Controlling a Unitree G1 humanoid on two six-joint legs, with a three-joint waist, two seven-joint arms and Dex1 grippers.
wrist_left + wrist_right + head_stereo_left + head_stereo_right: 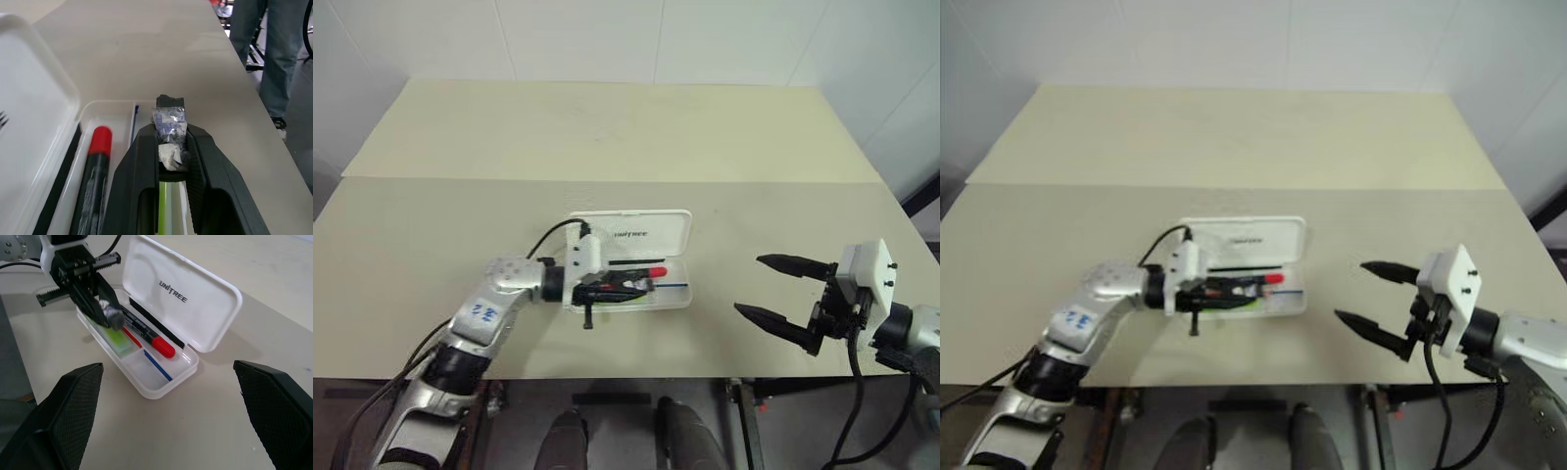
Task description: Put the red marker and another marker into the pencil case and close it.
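Left gripper, clamped on small wrapped block, held it over open case beside red marker; right gripper stood spread, clear.

Pale table, open white pencil case resting on it

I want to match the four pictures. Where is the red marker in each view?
Left eye view: red marker lies in the open pencil case, at mid-picture.
Right eye view: same, slightly left of centre.
Left wrist view: lower left, beside the left gripper.
Right wrist view: centre.
Shared landmark: its red cap.
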